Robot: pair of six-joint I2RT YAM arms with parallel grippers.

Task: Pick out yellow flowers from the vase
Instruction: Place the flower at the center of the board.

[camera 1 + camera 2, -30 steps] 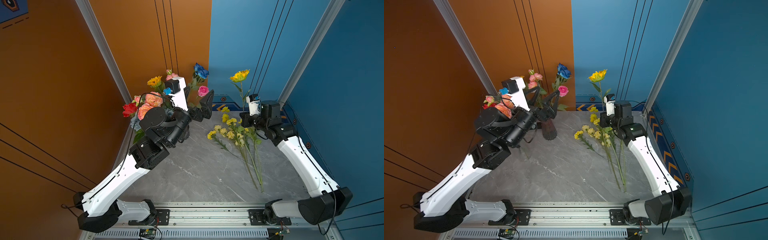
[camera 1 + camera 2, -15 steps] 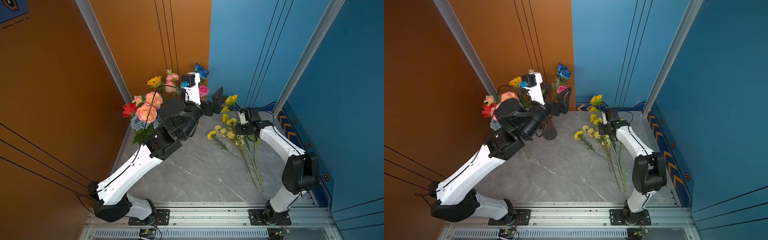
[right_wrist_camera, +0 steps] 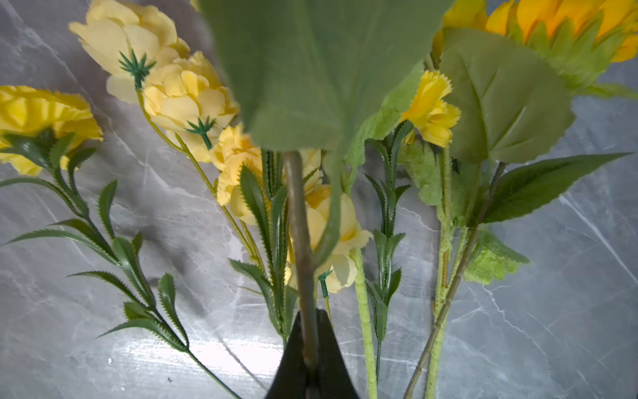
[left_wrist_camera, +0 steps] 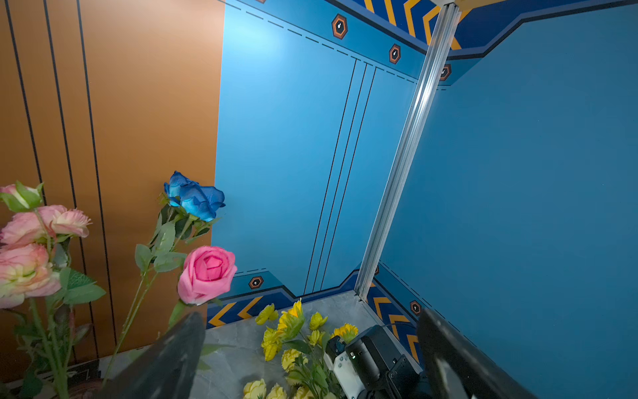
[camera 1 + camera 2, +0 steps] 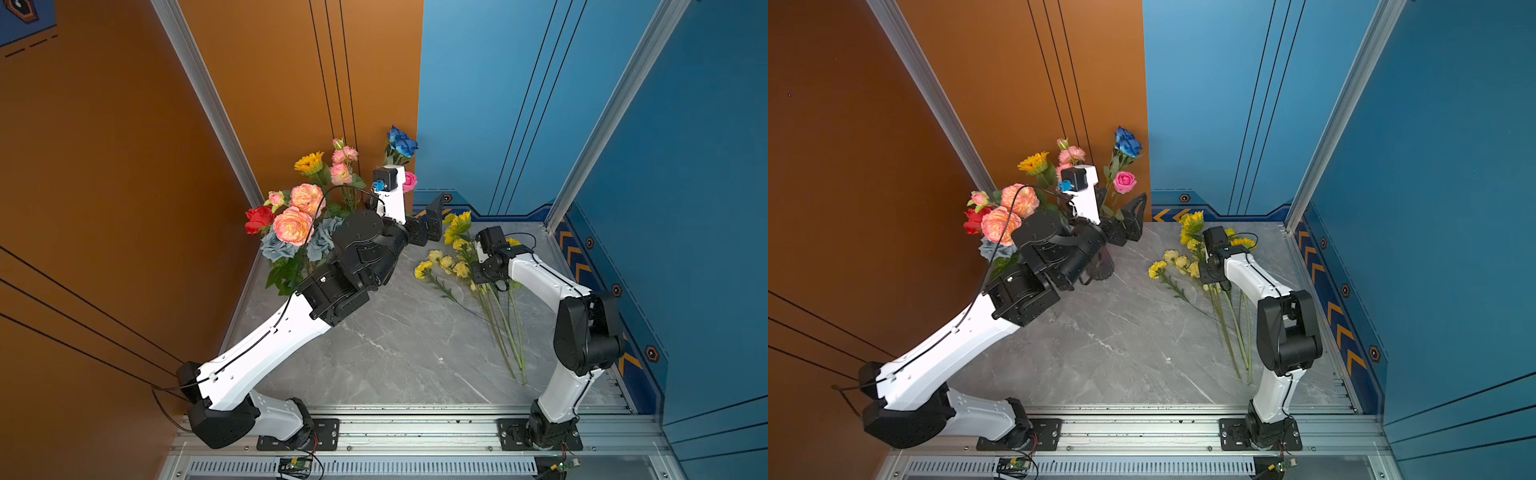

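No word, number or brand name is showing legibly on any surface in these views. Orange chevrons (image 5: 566, 240) are running along the dark blue skirting band (image 5: 600, 266) at the foot of the blue walls. Small orange-rimmed hexagon emblems (image 5: 616, 290) are sitting at intervals along it. Each emblem is carrying a tiny pale mark at its centre, too small to make out even in the left wrist view.

Bunched yellow flowers (image 5: 446, 264) lie flat; one sunflower (image 5: 309, 162) is held low among them in the right gripper.
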